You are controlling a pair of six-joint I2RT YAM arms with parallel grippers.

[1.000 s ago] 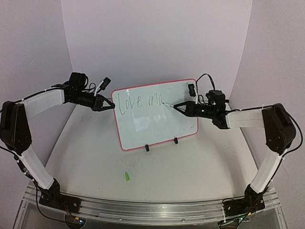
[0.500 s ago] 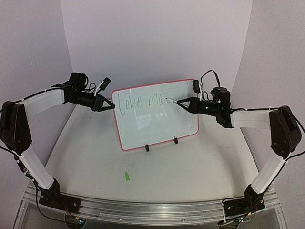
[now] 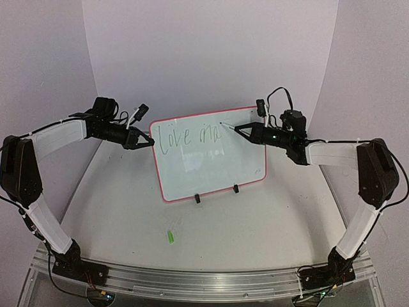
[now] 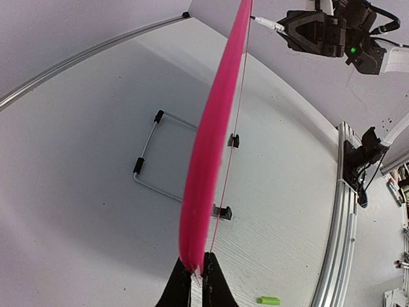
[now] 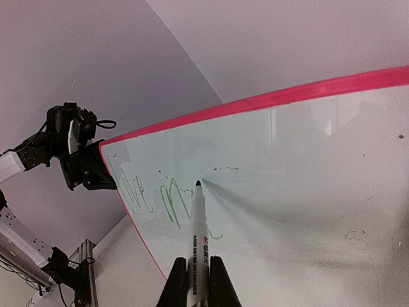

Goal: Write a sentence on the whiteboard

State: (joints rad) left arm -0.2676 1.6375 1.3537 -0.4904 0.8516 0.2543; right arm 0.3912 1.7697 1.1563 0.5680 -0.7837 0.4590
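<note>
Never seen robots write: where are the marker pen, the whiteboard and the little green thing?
marker pen (image 5: 198, 236): right wrist view, its white barrel.
whiteboard (image 3: 211, 169): top external view, bare white face.
little green thing (image 3: 170, 236): top external view, its middle.

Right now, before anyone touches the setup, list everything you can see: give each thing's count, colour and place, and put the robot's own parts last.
whiteboard: one, white with a red-pink rim, standing upright mid-table.
feet: two, black, under the whiteboard's lower edge.
wire stand: one, grey with black tips, on the table behind the whiteboard.
sentence: one unfinished line, greenish, reading about "Love ma", upper left of the whiteboard.
marker: one, white barrel with a dark tip, pointing at the end of the writing.
cap: one, bright green, lying on the table in front of the whiteboard.
table: one, white.
rail: one, silvery, along the near edge.
left gripper: one, black, shut on the whiteboard's left edge.
right gripper: one, black, shut on the marker.
</note>
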